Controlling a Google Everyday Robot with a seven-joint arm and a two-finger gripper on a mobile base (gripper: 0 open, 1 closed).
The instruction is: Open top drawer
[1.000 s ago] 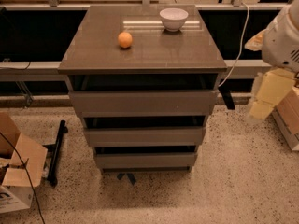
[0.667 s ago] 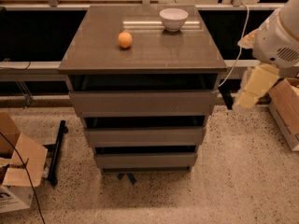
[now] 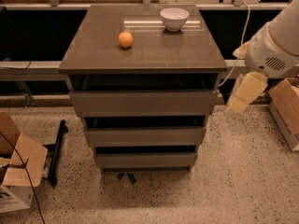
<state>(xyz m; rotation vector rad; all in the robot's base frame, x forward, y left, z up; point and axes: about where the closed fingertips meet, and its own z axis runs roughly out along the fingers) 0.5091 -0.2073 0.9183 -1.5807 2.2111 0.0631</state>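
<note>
The top drawer (image 3: 142, 102) is the widest and tallest of three plain grey-brown handleless fronts in the cabinet (image 3: 140, 59). Its front stands slightly out from the cabinet, with a dark gap above it under the top. Two shorter, narrower drawer fronts (image 3: 145, 136) sit below it. My gripper (image 3: 237, 105), cream-coloured, hangs from the white arm (image 3: 273, 45) at the right. It is just beside the right end of the top drawer front, apart from it, and holds nothing that I can see.
An orange (image 3: 125, 39) and a white bowl (image 3: 174, 18) sit on the cabinet top. Cardboard boxes stand on the floor at the left (image 3: 18, 171) and right (image 3: 286, 111). A black bar (image 3: 56, 150) lies left of the cabinet. A cable (image 3: 240, 36) hangs behind the arm.
The arm and gripper have moved left and slightly down, closer to the right end of the top drawer front. The drawers have not moved.
</note>
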